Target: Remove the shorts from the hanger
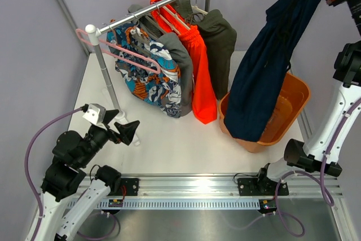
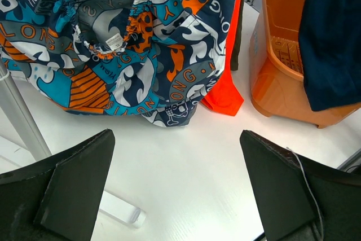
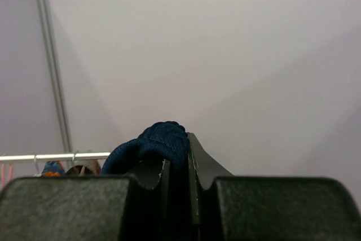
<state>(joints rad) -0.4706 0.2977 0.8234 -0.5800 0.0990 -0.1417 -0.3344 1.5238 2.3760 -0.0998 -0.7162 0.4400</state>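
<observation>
Well, my right pincer point(image 3: 179, 159) is clamped on a fold of the navy shorts point(image 1: 265, 66) dangling below it over the orange tub point(image 1: 302, 91), so I fear a thin grip lets them slip onto its rim; left pincer point(image 1: 128, 132) gapes idle

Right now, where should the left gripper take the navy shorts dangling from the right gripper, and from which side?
Probably mid-height on the edge of the shorts facing the rack, coming from that side. They hang as one loose drape from the shut right gripper; the orange basket crowds their bottom end.
</observation>
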